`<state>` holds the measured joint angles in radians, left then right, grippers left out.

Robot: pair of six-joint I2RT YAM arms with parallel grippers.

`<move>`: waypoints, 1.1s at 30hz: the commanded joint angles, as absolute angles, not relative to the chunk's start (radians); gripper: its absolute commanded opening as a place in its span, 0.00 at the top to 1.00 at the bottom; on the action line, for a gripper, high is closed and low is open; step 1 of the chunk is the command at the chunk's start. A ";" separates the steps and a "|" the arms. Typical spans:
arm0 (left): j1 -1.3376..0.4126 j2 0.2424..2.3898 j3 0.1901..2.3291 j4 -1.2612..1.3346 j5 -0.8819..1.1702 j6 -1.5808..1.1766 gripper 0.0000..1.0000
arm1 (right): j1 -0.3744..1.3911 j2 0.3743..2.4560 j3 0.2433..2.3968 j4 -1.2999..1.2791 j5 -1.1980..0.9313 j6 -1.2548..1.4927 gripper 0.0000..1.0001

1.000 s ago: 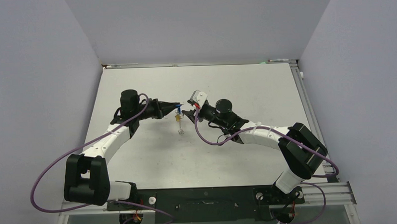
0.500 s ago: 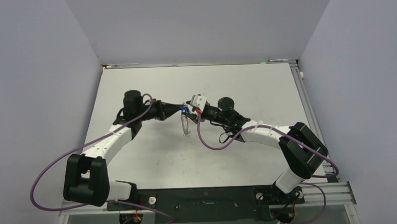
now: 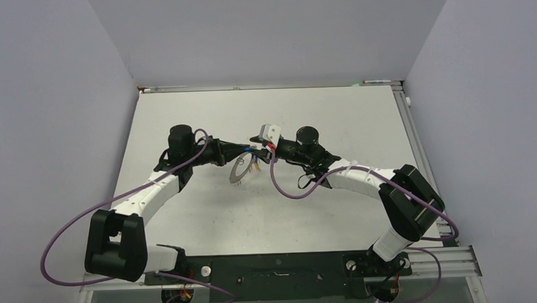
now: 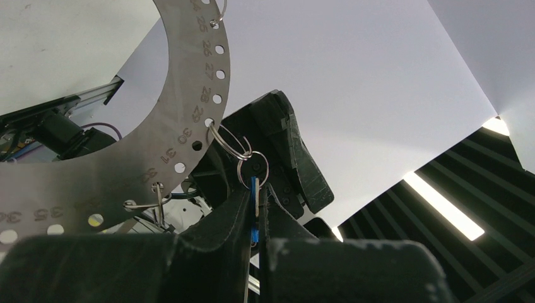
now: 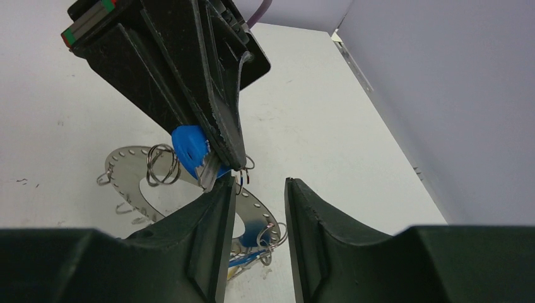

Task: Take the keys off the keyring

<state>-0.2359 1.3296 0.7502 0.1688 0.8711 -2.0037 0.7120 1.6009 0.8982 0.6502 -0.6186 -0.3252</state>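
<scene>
My left gripper (image 3: 247,149) is shut on a key with a blue tag (image 4: 254,205), which shows edge-on between its fingers. The blue tag also shows in the right wrist view (image 5: 189,146). The keyring (image 3: 237,174), a flat silver ring plate with numbered holes (image 4: 189,107), hangs from that key by small split rings (image 4: 230,140), above the table. My right gripper (image 5: 258,183) is open and empty, its left finger (image 5: 211,227) close under the held key, tip to tip with the left gripper (image 5: 189,76). More keys with blue and yellow tags (image 5: 249,252) hang from the plate's lower edge.
The white table (image 3: 332,122) spreads around both arms, with grey walls on three sides. A metal rail (image 3: 413,133) runs along its right edge. Both arms meet near the middle of the table.
My left gripper has moved right toward the right gripper with the blue-tagged key. The keyring has swung from hanging edge-on to showing its flat face. The right gripper has turned slightly.
</scene>
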 commanded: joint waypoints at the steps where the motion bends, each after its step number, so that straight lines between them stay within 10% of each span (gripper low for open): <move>1: -0.249 1.293 0.768 0.230 0.893 -1.995 1.00 | 0.711 1.599 0.959 0.657 -0.669 -0.304 0.65; 20: -0.247 1.286 0.773 0.226 0.902 -1.996 1.00 | 0.718 1.615 0.987 0.588 -0.734 -0.376 0.94; 33: -0.190 1.271 0.748 0.206 0.893 -1.982 1.00 | 0.670 1.551 0.965 0.667 -0.702 -0.212 0.95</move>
<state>-0.2085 1.3109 0.7460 0.1680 0.8726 -1.9987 0.7040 1.6104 0.9447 0.5877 -0.6914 -0.2989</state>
